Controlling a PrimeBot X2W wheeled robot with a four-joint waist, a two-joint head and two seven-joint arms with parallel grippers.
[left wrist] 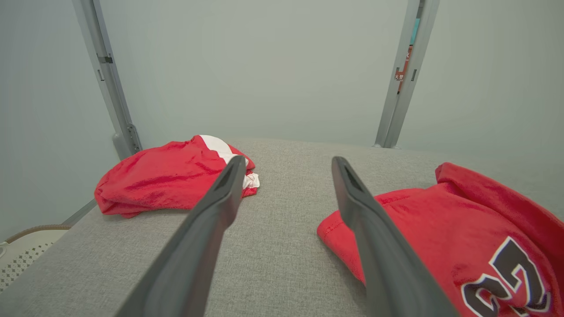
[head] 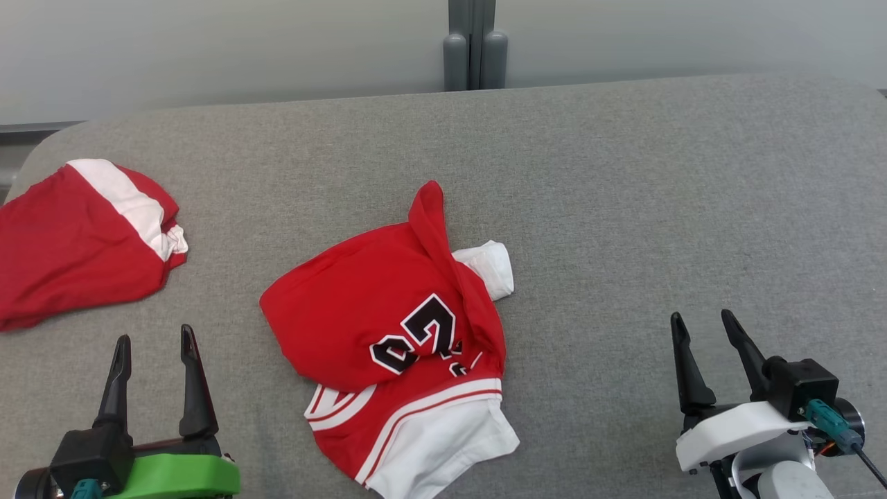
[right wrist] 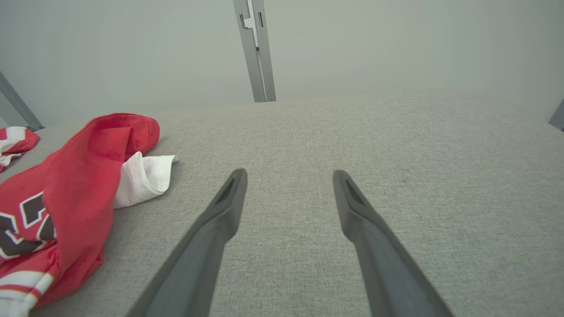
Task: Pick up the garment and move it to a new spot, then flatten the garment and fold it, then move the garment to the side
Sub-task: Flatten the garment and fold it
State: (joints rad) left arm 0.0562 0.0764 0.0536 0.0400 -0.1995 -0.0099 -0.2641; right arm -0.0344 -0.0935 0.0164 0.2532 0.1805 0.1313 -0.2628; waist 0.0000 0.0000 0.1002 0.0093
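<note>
Holding nothing w/ L tool (head: 154, 334) & R tool (head: 701, 315), both spread apart. Could pinch 2 layers of bunched-up red jersey (head: 360, 305), or grab other red garment (head: 69, 242) by mistake.

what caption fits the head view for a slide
Crumpled jersey between left gripper and right gripper, both open; second garment far left

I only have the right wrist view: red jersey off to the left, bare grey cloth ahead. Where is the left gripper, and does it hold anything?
Observer: The left gripper is open and empty, left of the jersey, clear of it.
Operator: That red-and-white scrap at my far left?
Observer: A second red garment with a white stripe, apart, near the grey surface's left end.
Operator: Anything beyond it?
Observer: A pale perforated basket, below the surface's edge.
</note>
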